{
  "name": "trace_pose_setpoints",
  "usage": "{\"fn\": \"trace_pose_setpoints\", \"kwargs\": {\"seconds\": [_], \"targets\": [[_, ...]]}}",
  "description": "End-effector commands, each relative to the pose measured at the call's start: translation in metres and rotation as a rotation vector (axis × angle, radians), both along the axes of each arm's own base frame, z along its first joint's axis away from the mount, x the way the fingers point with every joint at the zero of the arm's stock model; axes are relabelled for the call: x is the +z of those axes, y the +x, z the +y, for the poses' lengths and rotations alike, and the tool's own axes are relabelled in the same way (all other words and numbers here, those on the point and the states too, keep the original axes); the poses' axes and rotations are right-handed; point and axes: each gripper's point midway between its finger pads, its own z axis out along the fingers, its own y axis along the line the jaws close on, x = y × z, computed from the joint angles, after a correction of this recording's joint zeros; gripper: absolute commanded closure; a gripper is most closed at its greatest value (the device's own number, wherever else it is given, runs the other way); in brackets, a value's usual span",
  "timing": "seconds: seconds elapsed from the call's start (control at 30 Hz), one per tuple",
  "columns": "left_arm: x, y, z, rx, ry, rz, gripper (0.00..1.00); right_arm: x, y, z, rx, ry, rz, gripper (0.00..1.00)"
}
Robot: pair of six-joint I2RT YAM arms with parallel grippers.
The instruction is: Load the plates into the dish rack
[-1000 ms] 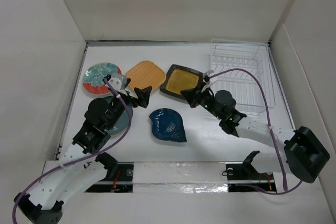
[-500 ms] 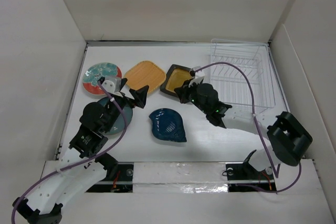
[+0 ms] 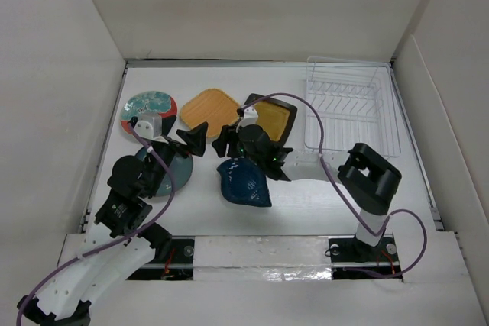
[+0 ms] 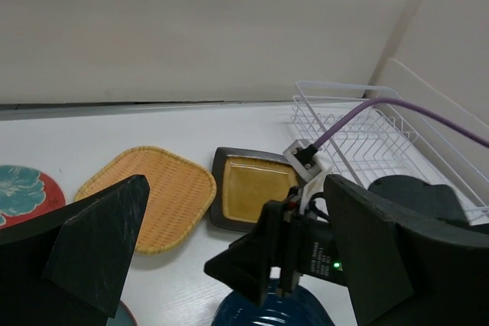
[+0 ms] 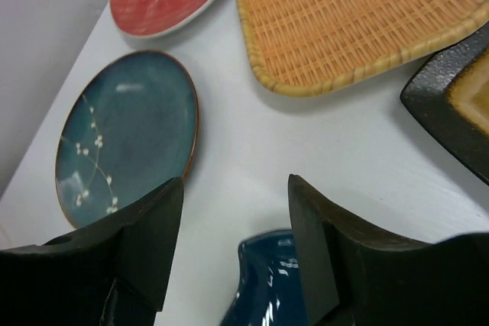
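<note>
All five plates lie flat on the worktop, and no plate stands in the dish rack at the far right yet. The right tool reaches across to the middle with its jaws spread and nothing between them. It hangs just over the edge of the blue leaf plate, which looks like a line-up for a pinch on that raised rim. The left tool is spread wide too, pinching nothing. It hovers between the grey-teal plate and the orange plate, close to its partner, perhaps ready to steady things. The floral plate and mustard plate lie further back. The rack's slots stand upright, so each plate would need tipping on edge. No brand, label or writing can be read.
</note>
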Motion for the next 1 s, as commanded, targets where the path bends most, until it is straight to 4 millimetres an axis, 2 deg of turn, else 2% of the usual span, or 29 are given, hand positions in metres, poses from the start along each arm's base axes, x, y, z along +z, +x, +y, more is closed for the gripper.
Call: {"fn": "trace_pose_setpoints", "kwargs": {"seconds": [0.0,0.07,0.1,0.2,0.23,0.27,0.3,0.33,0.43,0.6,0.77,0.97], "targets": [[0.019,-0.005,0.003,-0.002,-0.06,-0.038,0.01,0.003,0.024,0.01,-0.135,0.136,0.079,0.34],[0.02,-0.008,-0.001,-0.03,-0.071,-0.038,0.01,0.002,0.032,0.018,-0.166,0.178,0.103,0.33],[0.022,-0.01,-0.001,-0.034,-0.076,-0.042,0.01,-0.014,0.039,0.017,-0.212,0.196,0.15,0.33],[0.024,-0.012,0.001,-0.035,-0.092,-0.049,0.01,-0.037,0.049,0.017,-0.271,0.263,0.249,0.33],[0.025,-0.014,0.002,-0.035,-0.096,-0.05,0.01,-0.039,0.05,0.019,-0.278,0.29,0.258,0.32],[0.026,-0.016,0.001,-0.044,-0.102,-0.051,0.01,-0.044,0.056,0.016,-0.299,0.301,0.266,0.29],[0.029,-0.018,0.002,-0.05,-0.111,-0.06,0.01,-0.041,0.06,0.022,-0.299,0.325,0.276,0.24],[0.031,-0.02,0.002,-0.055,-0.116,-0.067,0.01,-0.055,0.065,0.021,-0.315,0.305,0.3,0.23],[0.034,-0.025,0.003,-0.066,-0.127,-0.085,0.01,-0.062,0.07,0.027,-0.336,0.327,0.329,0.23],[0.036,-0.03,-0.005,-0.12,-0.128,-0.088,0.01,-0.064,0.082,0.025,-0.392,0.401,0.338,0.23],[0.034,-0.029,-0.009,-0.137,-0.122,-0.074,0.01,-0.067,0.089,0.029,-0.43,0.444,0.361,0.28],[0.034,-0.029,-0.008,-0.131,-0.123,-0.077,0.01,-0.079,0.104,0.027,-0.49,0.49,0.394,0.41]]}}
